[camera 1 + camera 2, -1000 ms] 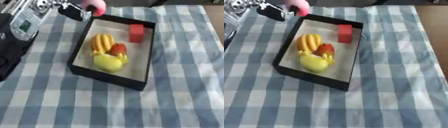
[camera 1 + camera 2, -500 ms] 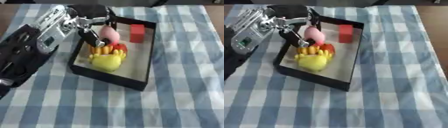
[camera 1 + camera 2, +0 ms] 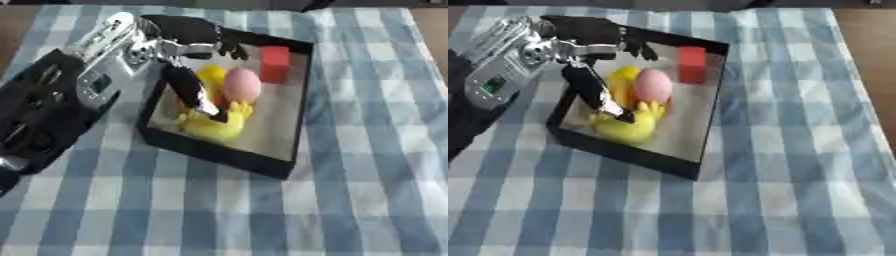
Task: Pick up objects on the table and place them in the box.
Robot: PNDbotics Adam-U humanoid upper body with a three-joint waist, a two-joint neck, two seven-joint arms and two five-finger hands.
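A: Blue-and-white checked cloth [image 3: 367,125] is covering the table, soft weave, lying flat. Where's the task item sitting?

B: Pink egg-shaped object [image 3: 242,85] is lying inside the box [image 3: 219,150], near the middle, leaning on the yellow pieces. Smooth, matte, rounded.

A: What's the box looking like?

B: Shallow black tray, rectangular, pale floor, thin upright walls, sitting skewed on the cloth. It's also holding a red block [image 3: 274,63] standing in the far corner, a yellow rounded fruit shape [image 3: 210,127] at the near side, and another yellow piece [image 3: 210,77] just behind the pink one. Can't make out more on those.

A: Left hand?

B: Left hand [image 3: 188,37] is reaching in from the left over the box's far-left wall. Black fingers are spreading apart and relaxed, curled round nothing. One long black finger with a silver tip [image 3: 194,95] is pointing down into the box, lying just beside the pink object and over the yellow shape; can't tell if it's touching either. Wrist is showing silver metal housing, forearm black.

A: Right hand?

B: Not showing in either view.
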